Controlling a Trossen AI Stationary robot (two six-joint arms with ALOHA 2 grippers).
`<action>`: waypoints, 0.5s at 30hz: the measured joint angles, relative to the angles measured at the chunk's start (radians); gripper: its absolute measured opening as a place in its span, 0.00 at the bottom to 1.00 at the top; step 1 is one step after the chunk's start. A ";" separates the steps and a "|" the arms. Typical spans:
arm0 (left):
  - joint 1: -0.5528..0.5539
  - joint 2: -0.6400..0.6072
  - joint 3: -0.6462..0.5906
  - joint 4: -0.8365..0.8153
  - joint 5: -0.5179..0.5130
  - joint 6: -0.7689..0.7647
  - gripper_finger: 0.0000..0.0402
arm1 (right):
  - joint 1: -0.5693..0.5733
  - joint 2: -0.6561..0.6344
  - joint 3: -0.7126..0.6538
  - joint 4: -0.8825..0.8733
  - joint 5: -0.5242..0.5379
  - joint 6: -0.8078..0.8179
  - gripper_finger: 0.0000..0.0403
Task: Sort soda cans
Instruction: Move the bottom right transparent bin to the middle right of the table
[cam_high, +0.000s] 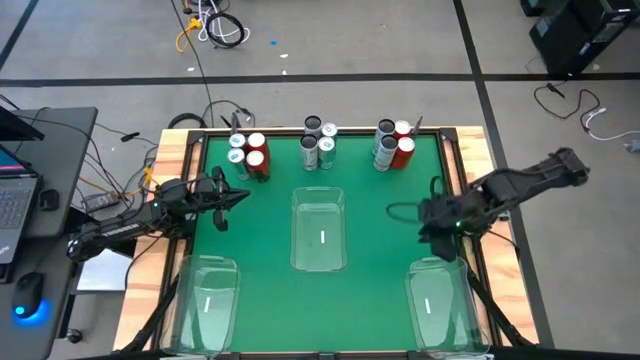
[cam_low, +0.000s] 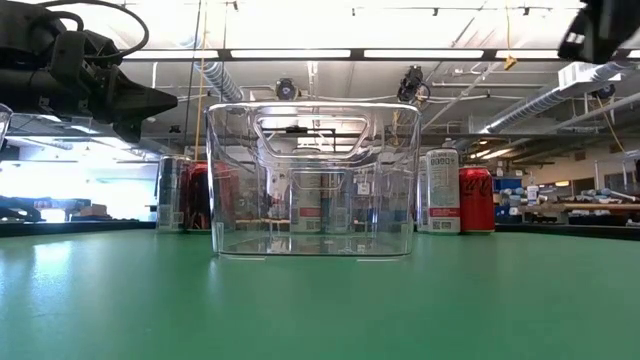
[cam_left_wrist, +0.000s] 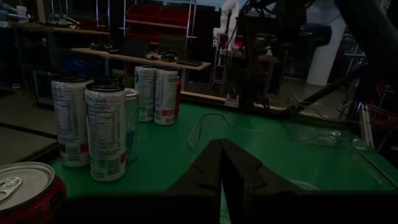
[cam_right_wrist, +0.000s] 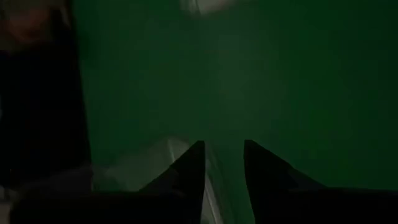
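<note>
The soda cans (cam_high: 318, 145) stand upright in three tight clusters along the far edge of the green desk (cam_high: 380, 220): a left cluster (cam_high: 248, 153) of red and silver cans, a middle cluster of silver and dark ones, and a right cluster (cam_high: 393, 145) of two silver cans with two red. None sits in a bin.

The left gripper (cam_high: 238, 196) reaches in level from the desk's left side, its fingers (cam_left_wrist: 214, 168) pressed together and empty, pointing across the desk just short of the left cluster. The right gripper (cam_high: 432, 228) hangs over the right side of the desk, angled downward near the rim of the right bin (cam_high: 440, 305); its fingers (cam_right_wrist: 189, 171) stand slightly apart with nothing between them.

A clear bin (cam_high: 319, 228) lies in the desk's centre, between the two grippers, and another (cam_high: 205, 300) sits at the near left corner. Bare green surface lies open between the can row and the centre bin. A wooden frame (cam_high: 176, 160) borders the desk.
</note>
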 joint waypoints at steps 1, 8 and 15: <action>0.000 0.000 0.000 0.000 0.000 0.000 0.03 | 0.017 0.016 0.000 -0.010 0.000 0.014 0.26; 0.000 0.000 0.000 0.000 0.000 0.000 0.03 | 0.106 0.098 0.000 -0.013 0.000 0.037 0.31; 0.000 0.000 0.000 0.000 0.000 0.000 0.03 | 0.146 0.190 0.000 -0.019 -0.004 0.046 0.31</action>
